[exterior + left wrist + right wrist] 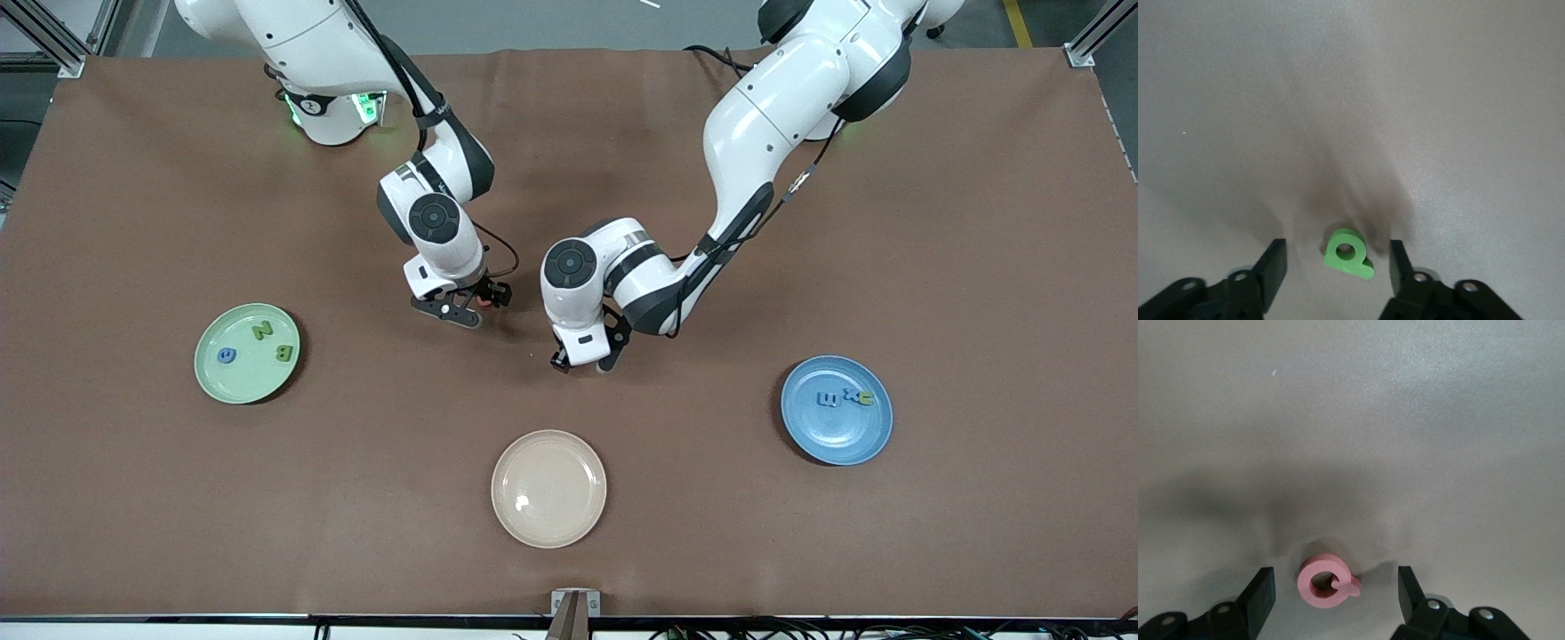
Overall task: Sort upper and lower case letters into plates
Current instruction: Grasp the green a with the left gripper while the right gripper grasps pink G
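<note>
Left gripper (1337,263) brackets the green letter (1347,253), right gripper (1335,590) the pink letter (1327,581); fingers apart, apparently untouching. Close squarely, centred.

Both arms: glossy white rounded shells, dark grey joint bands, round black end caps, thin black external cables. Black two-finger grippers with silver screws.

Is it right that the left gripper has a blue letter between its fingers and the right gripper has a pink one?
Not quite. The letter between the fingers of the left gripper is green, not blue; the left wrist view shows it lying on the brown table. The rest holds: in the right wrist view, the right gripper has the pink letter between its fingers.
</note>
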You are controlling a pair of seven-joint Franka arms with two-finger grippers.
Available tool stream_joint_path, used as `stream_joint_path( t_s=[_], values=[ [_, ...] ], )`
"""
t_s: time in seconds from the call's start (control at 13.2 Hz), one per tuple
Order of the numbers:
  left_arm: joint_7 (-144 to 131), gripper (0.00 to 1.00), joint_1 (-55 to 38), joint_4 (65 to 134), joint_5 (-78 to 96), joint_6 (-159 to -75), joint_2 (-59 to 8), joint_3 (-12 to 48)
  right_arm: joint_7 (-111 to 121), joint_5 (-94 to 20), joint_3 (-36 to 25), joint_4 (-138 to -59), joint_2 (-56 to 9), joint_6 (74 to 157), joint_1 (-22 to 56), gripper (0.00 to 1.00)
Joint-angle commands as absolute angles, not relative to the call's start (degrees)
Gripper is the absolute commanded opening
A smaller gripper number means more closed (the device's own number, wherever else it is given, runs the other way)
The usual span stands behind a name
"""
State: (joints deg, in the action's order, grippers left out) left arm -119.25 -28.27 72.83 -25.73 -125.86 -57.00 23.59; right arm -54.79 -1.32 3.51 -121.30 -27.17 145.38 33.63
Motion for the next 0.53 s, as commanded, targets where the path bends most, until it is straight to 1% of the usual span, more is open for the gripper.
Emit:
stream_joint_path(
  t_s=[0.0, 0.15, 0.23, 0.46],
  values=[
    [-118.83, 0.61, -29.44, 70.93, -24.79, -126.30, -58.10, 22.41, -55.63, -2.02, 2.90, -121.82, -27.51, 146.51, 35.07, 0.77],
    [-118.83, 0.58, -29.44, 70.93, -24.79, -126.21, -58.18, 22.24, -55.63, -2.02, 2.90, -121.73, -27.51, 146.60, 35.16, 0.73],
    [-118.92, 0.53, -29.53, 70.93, -24.70, -126.30, -58.18, 22.06, -55.63, -1.93, 2.81, -121.73, -27.51, 146.78, 35.16, 0.71],
    [-118.83, 0.28, -29.36, 71.01, -24.70, -126.30, -58.27, 21.97, -55.63, -2.02, 2.81, -121.73, -27.60, 146.95, 35.24, 0.53]
  ],
)
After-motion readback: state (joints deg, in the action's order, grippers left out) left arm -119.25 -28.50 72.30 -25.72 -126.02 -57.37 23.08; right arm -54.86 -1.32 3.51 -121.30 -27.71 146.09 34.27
